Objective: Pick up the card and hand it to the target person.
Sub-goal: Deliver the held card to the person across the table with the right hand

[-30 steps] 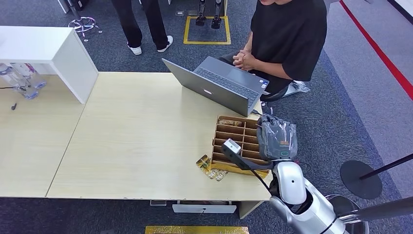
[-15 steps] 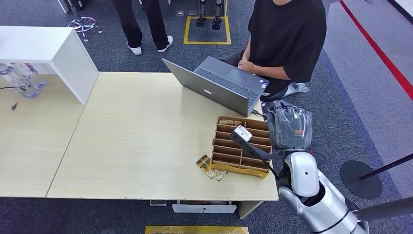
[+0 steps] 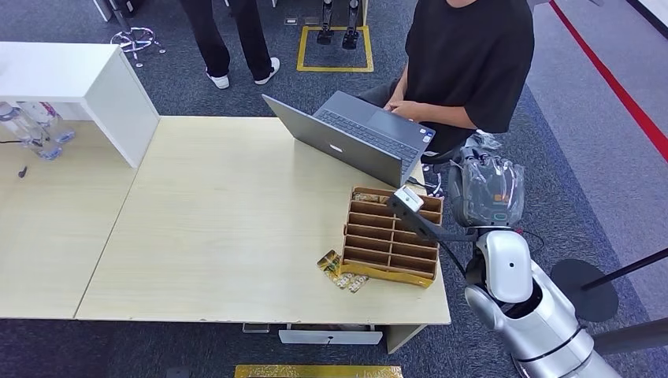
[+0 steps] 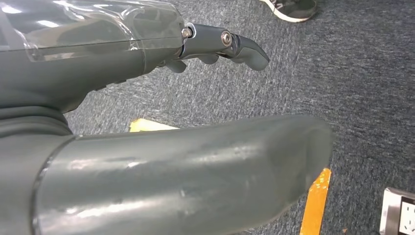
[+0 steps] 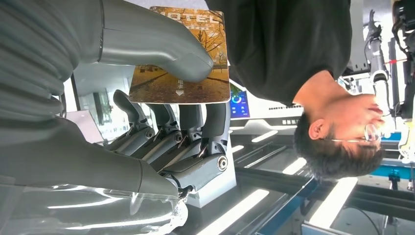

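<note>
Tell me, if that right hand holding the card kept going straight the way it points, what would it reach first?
Probably the seated person in the black shirt. The right hand holds the card raised beside the table, and the wrist view looks past the card straight at that person. Depth is unclear, so the gap between them cannot be judged.

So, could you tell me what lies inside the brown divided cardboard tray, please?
The brown divided cardboard tray shows mostly bare slots; its far compartment holds gold-patterned cards. The right arm hides some slots.
</note>
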